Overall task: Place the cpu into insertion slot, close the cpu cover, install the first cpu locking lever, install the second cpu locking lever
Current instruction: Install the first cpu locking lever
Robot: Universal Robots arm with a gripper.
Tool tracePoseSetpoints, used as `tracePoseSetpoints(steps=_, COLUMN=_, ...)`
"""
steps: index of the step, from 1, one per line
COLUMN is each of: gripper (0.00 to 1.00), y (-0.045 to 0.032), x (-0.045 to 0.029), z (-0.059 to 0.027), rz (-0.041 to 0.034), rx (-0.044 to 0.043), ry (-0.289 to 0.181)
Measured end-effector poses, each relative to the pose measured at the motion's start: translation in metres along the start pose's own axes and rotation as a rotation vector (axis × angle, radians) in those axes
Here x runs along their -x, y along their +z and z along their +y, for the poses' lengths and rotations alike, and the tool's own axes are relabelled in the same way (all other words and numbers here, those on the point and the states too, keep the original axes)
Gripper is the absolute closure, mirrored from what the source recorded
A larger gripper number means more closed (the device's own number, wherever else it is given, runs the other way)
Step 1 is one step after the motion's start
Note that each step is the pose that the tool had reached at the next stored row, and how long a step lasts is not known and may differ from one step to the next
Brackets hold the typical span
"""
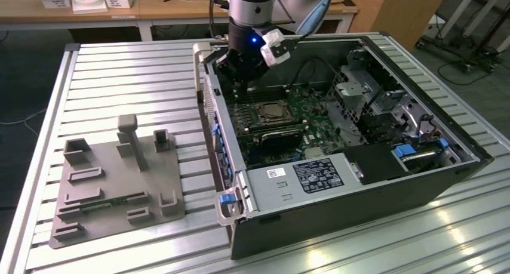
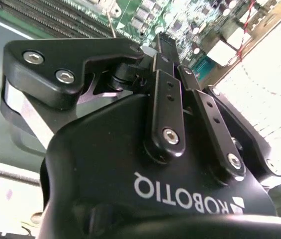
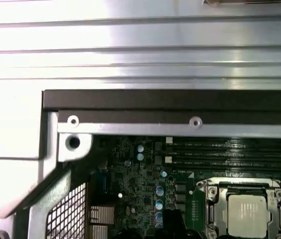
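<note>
On the slatted metal table (image 1: 119, 77) the open computer case (image 1: 343, 217) lies on its side with the board facing up. The arm (image 1: 251, 5) comes down nearly upright into the case's far corner, on the exterior view's left. Its gripper (image 1: 237, 77) hangs over the memory slots (image 3: 230, 147); the jaws are shut on nothing. A little nearer the exterior camera from there sits the cpu cover (image 3: 219, 211), which looks to lie flat on its socket. Framed in its open centre is the cpu (image 3: 248, 215), seated in the slot and clear of the gripper.
</note>
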State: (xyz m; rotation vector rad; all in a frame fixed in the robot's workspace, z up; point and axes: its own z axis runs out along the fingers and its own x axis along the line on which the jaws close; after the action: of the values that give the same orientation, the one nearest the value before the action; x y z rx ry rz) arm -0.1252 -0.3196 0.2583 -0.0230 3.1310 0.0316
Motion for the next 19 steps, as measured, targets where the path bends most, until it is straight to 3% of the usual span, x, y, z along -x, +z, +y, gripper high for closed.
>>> tracePoseSetpoints(steps=14, gripper=0.9, y=0.0018, x=0.0004, z=0.0123, rz=0.0016, rx=0.0007, ry=-0.073)
tracePoseSetpoints(steps=19, gripper=0.9, y=0.0024, x=0.0068, z=0.0129, rz=0.0017, rx=0.0007, ry=-0.079)
